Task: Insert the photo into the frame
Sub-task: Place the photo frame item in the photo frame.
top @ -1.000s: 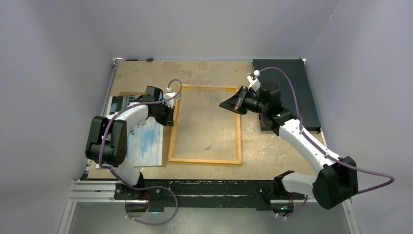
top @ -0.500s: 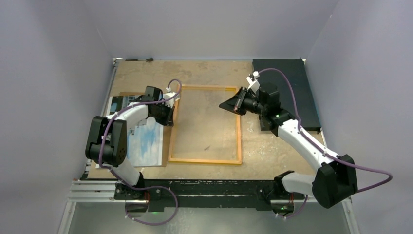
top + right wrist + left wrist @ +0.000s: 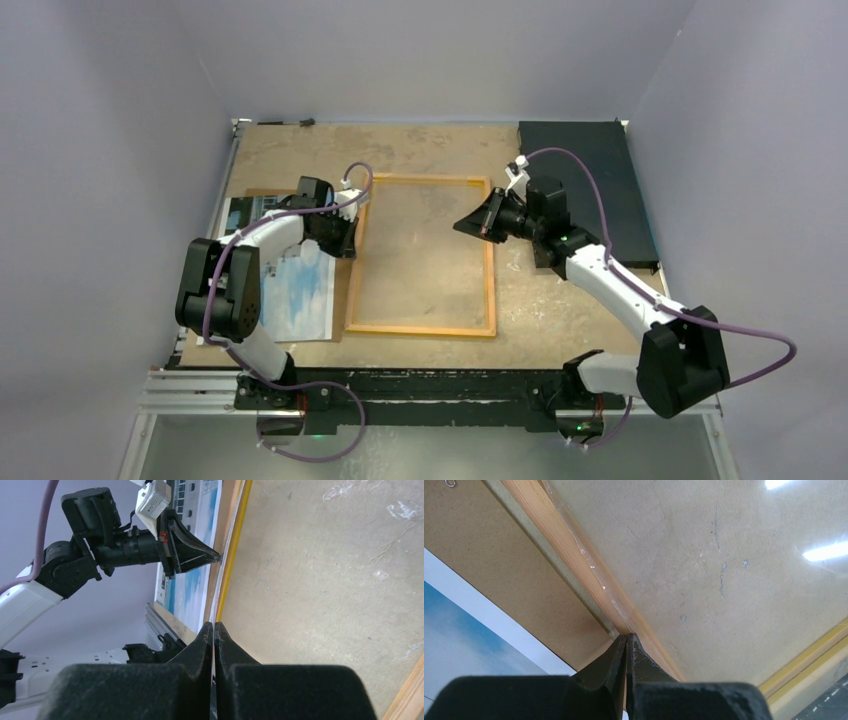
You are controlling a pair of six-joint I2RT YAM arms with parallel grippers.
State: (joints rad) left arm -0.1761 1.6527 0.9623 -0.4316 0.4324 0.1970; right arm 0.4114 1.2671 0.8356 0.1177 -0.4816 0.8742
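Observation:
The frame [image 3: 420, 329] lies flat at the table's middle with its light wood side up and a clear pane inside. The photo [image 3: 300, 285] lies face up to its left, showing sky and buildings. My left gripper [image 3: 353, 238] is shut, its tips [image 3: 626, 637] resting against the frame's left rail [image 3: 574, 545]. The photo's corner [image 3: 454, 630] shows beside it. My right gripper [image 3: 458, 228] is shut and held over the pane near the right rail, pointing left. In the right wrist view its tips [image 3: 214, 626] line up with the yellow left rail [image 3: 232, 545] and the left gripper [image 3: 217, 557].
A plain brown backing board [image 3: 499, 565] lies under the photo, against the frame's left side. A dark rectangular mat [image 3: 600, 160] lies at the back right. Its near left corner shows under the right forearm. Walls close in on both sides.
My right gripper has moved slightly towards me and down. The left arm and the photo have not moved.

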